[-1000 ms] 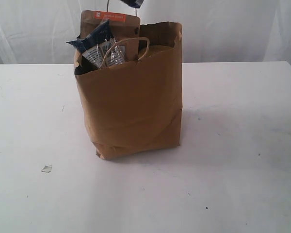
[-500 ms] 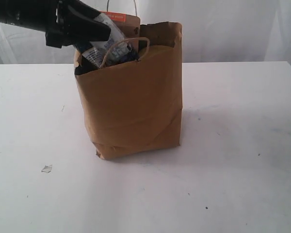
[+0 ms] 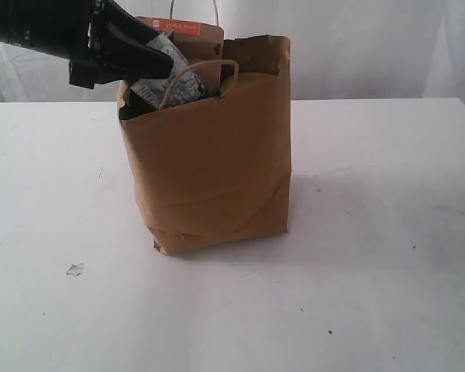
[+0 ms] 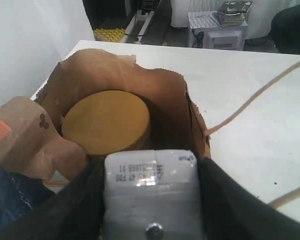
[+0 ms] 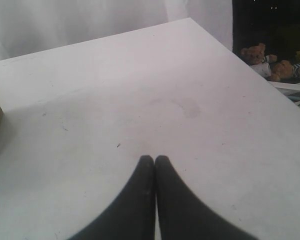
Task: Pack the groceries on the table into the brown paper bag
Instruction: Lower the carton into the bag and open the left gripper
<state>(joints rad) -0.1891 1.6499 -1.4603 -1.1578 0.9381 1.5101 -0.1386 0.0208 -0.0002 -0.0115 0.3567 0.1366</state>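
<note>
Scrap: a small pale bit lying on the surface, well left of the bag.
Left fingers: mine, black, reaching in from the left to the bag's mouth. They are partly spread and clamped on either side of the carton.
Carton: white with a little blue, held at the bag's open top. I cannot tell whether it touches anything inside.
Packet: dark blue, in the bag's left side, just beside the pouch.
Pouch: brown with an orange strip, upright in the bag and sticking up past the rim.
Jar: inside the bag, with only its gold lid showing, just beyond the carton.
Bag: upright near the middle of the surface, its rim torn, a cord handle arched at the front.
Right fingers: mine, pressed together and holding nothing, over the white surface, apart from the bag.
</note>
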